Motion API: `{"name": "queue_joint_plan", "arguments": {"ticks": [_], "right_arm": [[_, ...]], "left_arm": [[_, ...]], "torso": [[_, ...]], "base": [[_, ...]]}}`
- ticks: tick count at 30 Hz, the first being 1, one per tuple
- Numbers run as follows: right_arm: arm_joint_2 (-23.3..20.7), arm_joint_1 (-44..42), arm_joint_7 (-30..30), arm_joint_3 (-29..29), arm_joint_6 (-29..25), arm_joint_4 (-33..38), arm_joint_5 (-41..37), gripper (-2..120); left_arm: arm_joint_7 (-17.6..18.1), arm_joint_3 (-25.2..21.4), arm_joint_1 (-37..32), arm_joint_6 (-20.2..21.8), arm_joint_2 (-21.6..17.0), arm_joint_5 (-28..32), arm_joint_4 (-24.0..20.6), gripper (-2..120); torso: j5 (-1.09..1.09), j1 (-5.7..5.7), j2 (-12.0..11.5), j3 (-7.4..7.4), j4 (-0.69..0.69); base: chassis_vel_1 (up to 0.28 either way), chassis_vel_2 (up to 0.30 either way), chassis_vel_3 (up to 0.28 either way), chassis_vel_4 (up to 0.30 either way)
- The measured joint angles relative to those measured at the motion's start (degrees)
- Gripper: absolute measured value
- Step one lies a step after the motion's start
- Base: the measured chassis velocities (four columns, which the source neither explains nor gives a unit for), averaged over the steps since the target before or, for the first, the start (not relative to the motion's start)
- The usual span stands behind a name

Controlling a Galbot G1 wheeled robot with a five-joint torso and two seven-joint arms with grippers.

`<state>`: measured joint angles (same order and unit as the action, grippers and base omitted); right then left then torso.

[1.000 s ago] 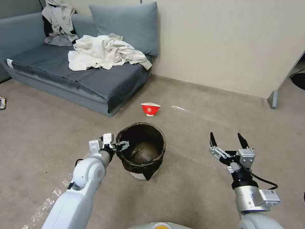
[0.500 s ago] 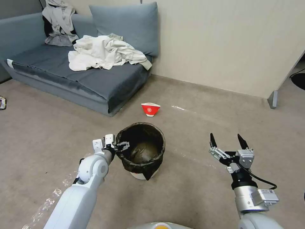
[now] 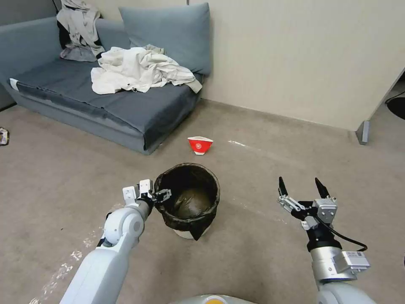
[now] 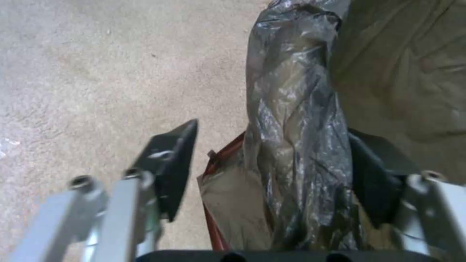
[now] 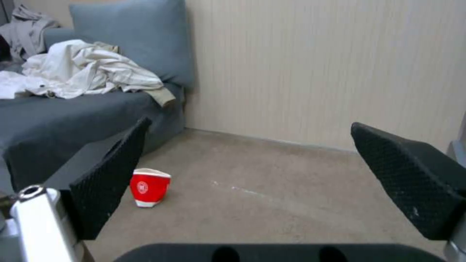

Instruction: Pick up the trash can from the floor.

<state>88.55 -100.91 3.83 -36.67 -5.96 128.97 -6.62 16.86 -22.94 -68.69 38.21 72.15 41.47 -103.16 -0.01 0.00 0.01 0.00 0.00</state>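
The trash can (image 3: 198, 174), a small white bin with a dark crinkled liner folded over its rim, stands upright on the beige floor (image 3: 63, 169). My left gripper (image 3: 159, 195) is at the can's left rim and open. In the left wrist view the left gripper (image 4: 272, 127) straddles the lined rim of the trash can (image 4: 296, 109): one finger sits outside with a gap, the other lies against the liner inside. My right gripper (image 3: 298, 180) hovers open to the right of the can, holding nothing. The right wrist view also shows the right gripper (image 5: 251, 123) wide open.
A red-and-white paper bowl (image 3: 200, 145) lies on the floor just beyond the can. A grey sofa (image 3: 105, 101) with crumpled clothes (image 3: 139, 69) stands at the back left. A beige wall (image 3: 303, 55) runs behind. Bare floor lies to the can's right and front.
My left forearm has shifted slightly toward the can while its gripper stays at the rim. The can and the right arm have not moved.
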Motion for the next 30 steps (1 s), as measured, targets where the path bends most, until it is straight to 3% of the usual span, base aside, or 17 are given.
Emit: {"name": "queue_joint_plan", "arguments": {"ticks": [18, 30], "right_arm": [[-0.6, 0.0, -0.8, 0.0, -0.2, -0.2, 0.0, 100], [-1.3, 0.1, -1.1, -0.1, -0.3, -0.4, -0.2, 100]], "left_arm": [[1.4, -1.2, 0.0, 0.6, 1.1, 3.4, -0.9, 2], [2.2, -2.1, -0.2, 0.3, 2.0, 4.9, -2.8, 2]], "torso": [[0.00, 0.00, 0.0, 0.01, 0.00], [0.02, 0.00, 0.0, 0.01, 0.00]], "base": [[0.000, 0.000, 0.000, 0.000], [0.000, 0.000, 0.000, 0.000]]}}
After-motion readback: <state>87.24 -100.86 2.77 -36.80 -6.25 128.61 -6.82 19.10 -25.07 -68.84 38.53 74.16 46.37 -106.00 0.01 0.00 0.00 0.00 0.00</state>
